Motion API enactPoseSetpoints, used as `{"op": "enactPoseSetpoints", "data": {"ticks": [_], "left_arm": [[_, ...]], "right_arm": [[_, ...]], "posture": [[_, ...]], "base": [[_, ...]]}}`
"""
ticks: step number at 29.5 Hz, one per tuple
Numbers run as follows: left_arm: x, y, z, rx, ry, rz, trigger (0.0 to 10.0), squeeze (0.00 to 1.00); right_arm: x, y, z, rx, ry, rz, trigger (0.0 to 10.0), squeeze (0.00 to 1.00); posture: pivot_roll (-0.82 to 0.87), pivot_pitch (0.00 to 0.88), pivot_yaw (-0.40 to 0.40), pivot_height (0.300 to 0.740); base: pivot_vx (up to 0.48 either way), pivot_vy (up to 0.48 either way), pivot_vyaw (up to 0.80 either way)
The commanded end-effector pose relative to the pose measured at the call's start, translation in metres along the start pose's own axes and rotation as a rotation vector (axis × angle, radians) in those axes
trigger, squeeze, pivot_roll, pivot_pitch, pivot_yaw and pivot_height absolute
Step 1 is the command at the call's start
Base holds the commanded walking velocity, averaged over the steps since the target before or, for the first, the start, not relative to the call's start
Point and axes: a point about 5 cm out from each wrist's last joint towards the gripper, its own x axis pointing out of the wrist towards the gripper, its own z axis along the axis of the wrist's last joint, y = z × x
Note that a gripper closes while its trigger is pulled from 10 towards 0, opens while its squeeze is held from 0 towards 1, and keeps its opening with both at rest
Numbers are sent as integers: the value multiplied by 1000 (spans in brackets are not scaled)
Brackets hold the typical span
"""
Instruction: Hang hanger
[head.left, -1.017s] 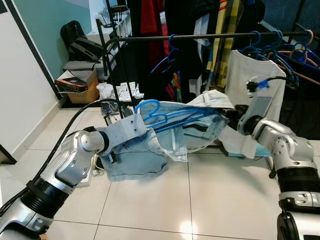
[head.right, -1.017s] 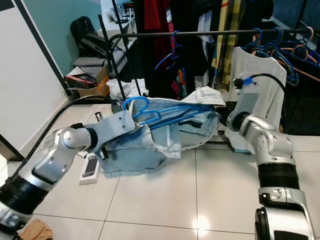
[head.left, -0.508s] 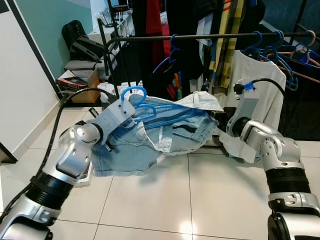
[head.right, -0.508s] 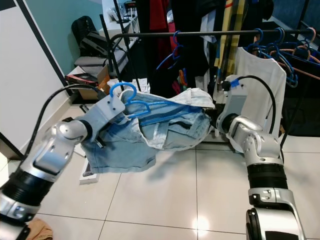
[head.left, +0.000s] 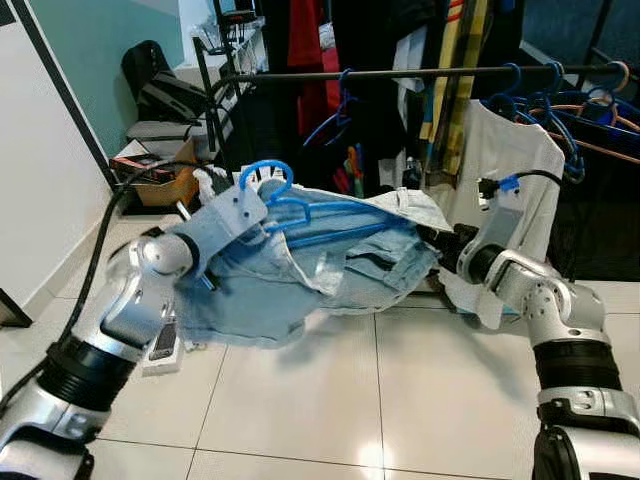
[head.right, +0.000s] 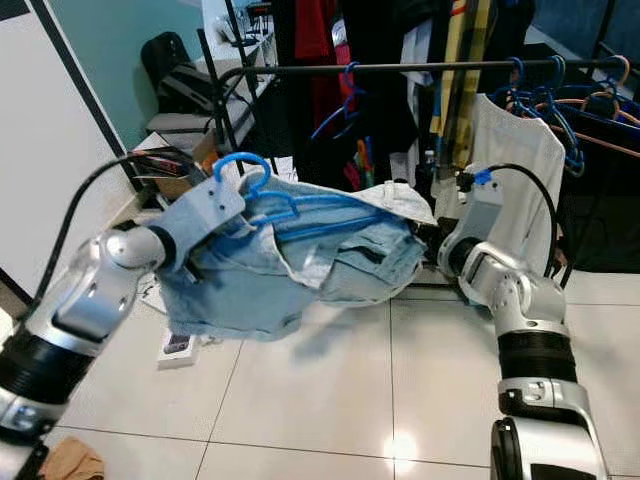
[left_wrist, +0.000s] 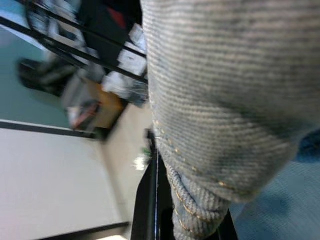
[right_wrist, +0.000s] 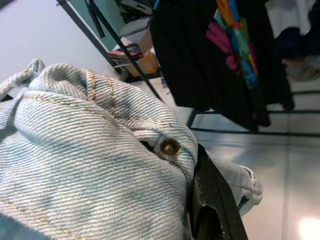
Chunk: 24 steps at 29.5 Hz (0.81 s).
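A blue plastic hanger (head.left: 330, 218) carries light denim shorts (head.left: 300, 280), held in the air between my two arms. Its hook (head.left: 262, 175) points up beside my left wrist. My left gripper (head.left: 262, 212) is buried in the denim at the hook end; in the left wrist view a fold of denim (left_wrist: 200, 200) sits clamped against a black finger (left_wrist: 150, 200). My right gripper (head.left: 432, 238) is shut on the other end, its finger (right_wrist: 210, 205) pressed against the buttoned waistband (right_wrist: 169, 147). The black clothes rail (head.left: 400, 73) runs across behind and above the hanger.
A white shirt (head.left: 510, 150) and several blue and orange hangers (head.left: 560, 100) hang at the rail's right end, dark clothes (head.left: 380, 120) in its middle. A cardboard box (head.left: 165, 180) and black bag (head.left: 160, 95) stand back left. A small flat object (head.left: 160, 345) lies on the tiles.
My left arm has carried the hook end of the hanger and shorts up and to the left. The hook now stands higher, closer to the rail's level. Both grips are unchanged.
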Motion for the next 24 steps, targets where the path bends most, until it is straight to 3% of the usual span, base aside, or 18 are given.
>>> {"op": "enactPoseSetpoints", "data": {"ticks": [1,3,8,10,12,13,17,21,23,24], "left_arm": [[-5,20,-24,102,137,131,10000,0],[-3,17,-23,185,136,170,10000,0],[-2,10,-17,238,117,196,10000,0],[-1,3,-12,249,97,199,10000,0],[1,-16,-1,243,57,179,10000,0],[1,-16,-1,243,57,179,10000,0],[2,-33,24,134,-37,131,10000,0],[2,-38,37,45,-100,103,10000,0],[0,-51,56,-178,-229,-10,10000,0],[0,-51,56,-178,-229,-10,10000,0]], "right_arm": [[-6,-10,15,82,-72,-55,0,0],[-4,1,24,227,-128,25,0,0],[-2,12,31,299,-163,83,0,0],[0,20,34,317,-176,109,0,0],[5,35,38,322,-181,147,0,0],[5,35,38,322,-181,147,0,0],[15,49,27,257,-120,150,0,0],[17,50,24,235,-97,130,0,0],[17,46,20,184,-78,85,0,0],[17,46,20,184,-78,85,0,0]], "posture": [[-36,0,66,740],[-37,0,67,740],[-39,0,68,740],[-39,0,68,740],[-38,0,67,740],[-38,0,67,740],[-34,0,60,740],[-34,0,60,740],[-35,0,60,740],[-35,0,60,740]], "base": [[0,0,0],[0,0,0],[0,0,0],[0,0,0],[0,0,0],[0,0,0],[0,0,0],[0,0,0],[0,0,0],[0,0,0]]}}
